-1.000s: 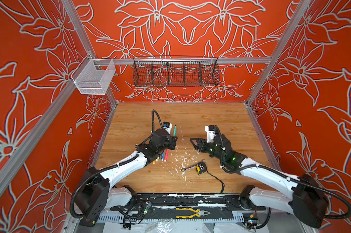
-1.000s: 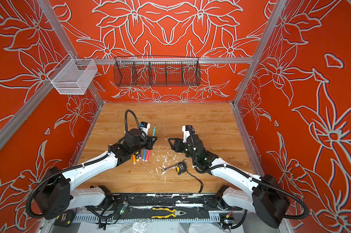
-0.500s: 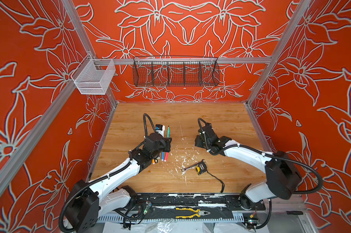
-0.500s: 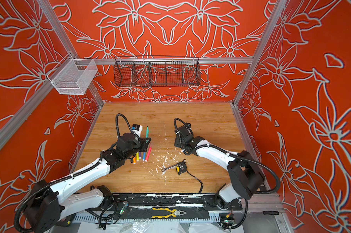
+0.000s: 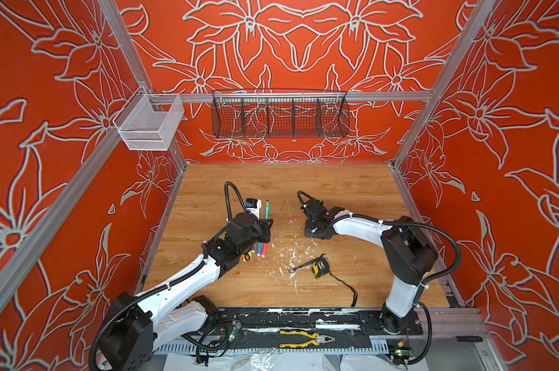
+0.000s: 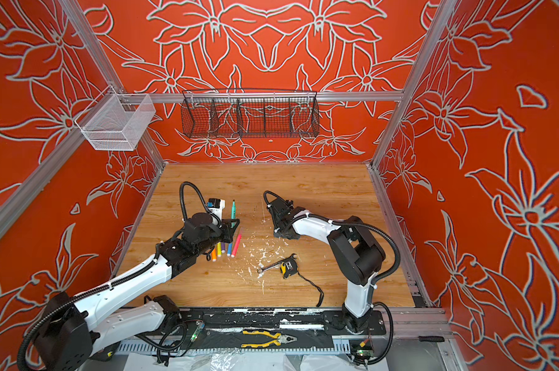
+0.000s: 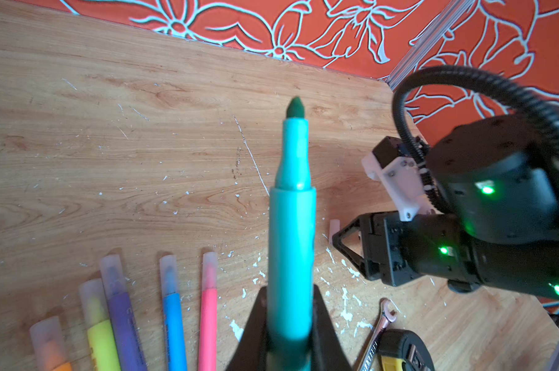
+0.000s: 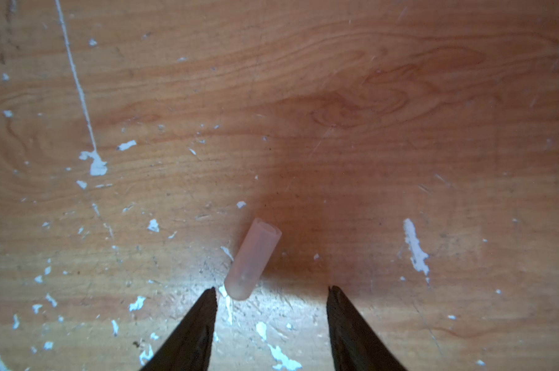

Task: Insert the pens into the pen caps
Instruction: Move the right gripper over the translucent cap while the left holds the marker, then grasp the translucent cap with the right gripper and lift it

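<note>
Nearest my side, yellow-handled pliers (image 5: 303, 336) lie on the black front rail (image 5: 336, 316). Just beyond, on the desk (image 5: 336, 183), a silver wrench (image 5: 300, 266) rests against a yellow tape measure (image 5: 320, 268) among white paint flecks (image 5: 292, 253).

Left of those I see five capped pens side by side: the orange pen (image 7: 50, 343), yellow pen (image 7: 99, 334), purple pen (image 7: 123, 321), blue pen (image 7: 174, 318) and pink pen (image 7: 208, 311).

My left fingers (image 7: 254, 324) are clamped on the barrel of the green pen (image 7: 292, 225). It sticks out toward the far wall, its felt tip bare.

Across the middle, my right fingers (image 8: 191, 334) stand apart, low over the wood, gripping nothing. The loose pen cap (image 8: 254, 258) lies on its side just ahead of their tips. Its rounded closed end is right beside one fingertip and its open end points away. It is not between them.

Farthest off, a black wire basket (image 5: 279, 114) hangs from the back rail and a white mesh basket (image 5: 149, 125) from the left rail.
</note>
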Controlling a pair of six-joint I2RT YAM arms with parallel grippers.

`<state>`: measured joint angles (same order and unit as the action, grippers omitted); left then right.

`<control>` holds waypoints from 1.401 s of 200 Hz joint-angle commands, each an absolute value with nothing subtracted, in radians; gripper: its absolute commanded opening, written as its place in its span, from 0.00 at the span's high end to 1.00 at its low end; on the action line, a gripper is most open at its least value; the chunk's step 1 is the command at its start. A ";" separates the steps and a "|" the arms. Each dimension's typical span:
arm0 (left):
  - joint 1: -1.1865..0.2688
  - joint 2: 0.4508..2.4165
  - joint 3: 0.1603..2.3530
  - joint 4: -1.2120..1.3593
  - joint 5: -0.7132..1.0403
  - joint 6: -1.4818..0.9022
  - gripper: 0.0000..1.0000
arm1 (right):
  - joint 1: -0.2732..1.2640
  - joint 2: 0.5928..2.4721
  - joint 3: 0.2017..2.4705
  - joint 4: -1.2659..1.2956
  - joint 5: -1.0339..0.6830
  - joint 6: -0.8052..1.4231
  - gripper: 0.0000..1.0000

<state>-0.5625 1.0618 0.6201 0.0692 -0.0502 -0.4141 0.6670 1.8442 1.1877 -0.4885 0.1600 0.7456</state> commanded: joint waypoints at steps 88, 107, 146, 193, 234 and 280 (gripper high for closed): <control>-0.563 1.049 0.607 0.118 -0.015 -0.404 1.00 | 0.625 1.937 1.268 -0.561 0.136 0.716 0.53; -0.563 1.060 0.616 0.117 0.004 -0.404 1.00 | 0.624 1.943 1.262 -0.555 0.116 0.721 0.57; -0.563 1.057 0.611 0.116 -0.008 -0.402 1.00 | 0.619 1.952 1.264 -0.561 0.113 0.721 0.64; -0.562 1.060 0.620 0.114 0.020 -0.401 1.00 | 0.614 1.965 1.264 -0.557 0.076 0.724 0.79; -0.563 1.048 0.598 0.143 0.027 -0.396 1.00 | 0.611 1.973 1.264 -0.555 0.065 0.724 0.87; -0.574 1.080 0.623 0.157 0.131 -0.365 1.00 | 0.601 1.909 1.229 -0.537 0.067 0.730 0.91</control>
